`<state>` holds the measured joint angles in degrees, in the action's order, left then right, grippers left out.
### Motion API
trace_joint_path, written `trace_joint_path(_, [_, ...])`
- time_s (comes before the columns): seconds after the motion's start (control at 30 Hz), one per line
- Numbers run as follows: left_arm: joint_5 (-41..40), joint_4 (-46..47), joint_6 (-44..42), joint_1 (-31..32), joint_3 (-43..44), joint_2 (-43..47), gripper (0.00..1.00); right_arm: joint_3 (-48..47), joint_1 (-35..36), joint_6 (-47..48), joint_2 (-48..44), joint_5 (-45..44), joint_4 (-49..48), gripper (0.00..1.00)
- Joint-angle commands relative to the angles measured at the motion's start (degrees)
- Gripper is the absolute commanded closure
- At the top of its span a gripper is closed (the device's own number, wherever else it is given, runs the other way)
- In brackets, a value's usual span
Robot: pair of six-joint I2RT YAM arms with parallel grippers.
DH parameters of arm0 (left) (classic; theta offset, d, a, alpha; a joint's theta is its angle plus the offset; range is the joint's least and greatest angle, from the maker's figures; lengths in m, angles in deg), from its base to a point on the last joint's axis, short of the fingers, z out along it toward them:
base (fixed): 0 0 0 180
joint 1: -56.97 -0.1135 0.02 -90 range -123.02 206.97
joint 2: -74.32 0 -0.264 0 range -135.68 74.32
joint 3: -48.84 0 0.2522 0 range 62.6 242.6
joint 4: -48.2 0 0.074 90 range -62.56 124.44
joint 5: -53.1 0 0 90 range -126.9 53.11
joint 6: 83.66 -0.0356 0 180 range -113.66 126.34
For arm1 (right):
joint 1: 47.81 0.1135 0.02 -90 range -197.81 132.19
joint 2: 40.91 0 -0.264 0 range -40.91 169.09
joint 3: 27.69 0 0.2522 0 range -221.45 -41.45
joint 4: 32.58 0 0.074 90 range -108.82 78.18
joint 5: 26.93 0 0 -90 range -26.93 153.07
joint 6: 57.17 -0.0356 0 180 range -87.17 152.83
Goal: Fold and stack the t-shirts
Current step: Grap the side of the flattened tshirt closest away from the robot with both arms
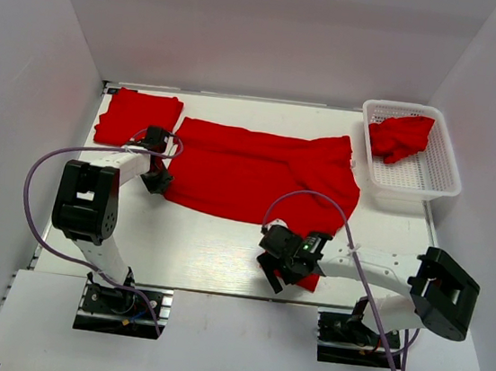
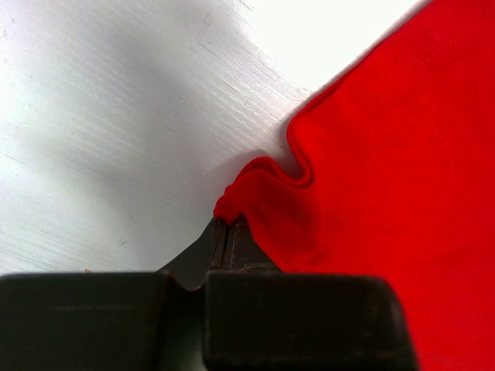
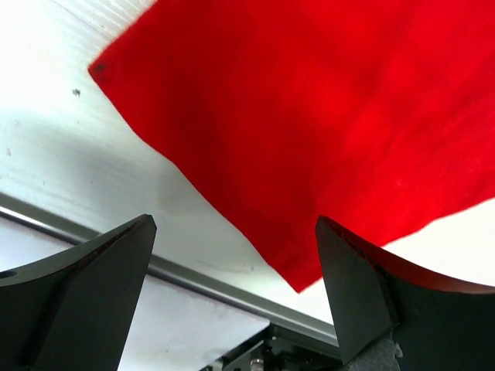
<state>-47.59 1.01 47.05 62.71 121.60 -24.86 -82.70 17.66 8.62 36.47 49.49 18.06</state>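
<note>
One red t-shirt [image 1: 258, 173] lies spread across the middle of the table. My left gripper [image 1: 156, 179] is shut on a bunched bit of its left edge; in the left wrist view the fingertips [image 2: 224, 232] pinch a small fold of the t-shirt [image 2: 387, 193]. My right gripper [image 1: 275, 275] stands open at the shirt's near right corner. In the right wrist view that corner of the t-shirt [image 3: 309, 116] lies flat on the table under the wide-apart jaws of the gripper [image 3: 233, 224]. A folded red t-shirt [image 1: 137, 116] lies at the back left. A crumpled one [image 1: 401, 136] sits in the basket.
The white mesh basket [image 1: 430, 176] stands at the back right. White walls close in the table on three sides. A metal rail [image 3: 193, 274] runs along the table's near edge, close to my right gripper.
</note>
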Motion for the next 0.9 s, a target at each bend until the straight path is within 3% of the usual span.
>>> trace_joint_path(0.0, [-1.6,-1.0,-1.0,-0.1,-1.4,-1.5,1.00,-1.9,0.8,-0.5,2.4,-3.4,-2.4,0.10])
trace_joint_path(0.23, [-1.1,-0.4,-1.5,-0.1,-2.0,-0.9,1.00,1.9,0.5,-3.9,1.6,-5.5,-4.6,0.11])
trace_joint_path(0.47, [-2.2,-1.5,-1.5,-0.1,-2.0,-0.9,1.00,5.6,0.3,-5.4,0.6,-4.2,-7.4,0.43])
trace_joint_path(0.6, [-2.2,-2.0,-1.5,-0.1,-2.0,-0.4,1.00,6.4,0.4,-6.2,1.9,-3.9,-7.1,0.66])
trace_joint_path(0.77, [-2.7,-2.0,-1.5,-0.1,-2.0,-0.4,1.00,6.3,0.0,-9.4,2.4,-7.4,-5.1,0.76])
trace_joint_path(0.87, [-2.7,-2.0,-2.0,-0.1,-1.4,-0.4,1.00,5.9,0.2,-10.3,3.0,-8.5,-4.0,0.93])
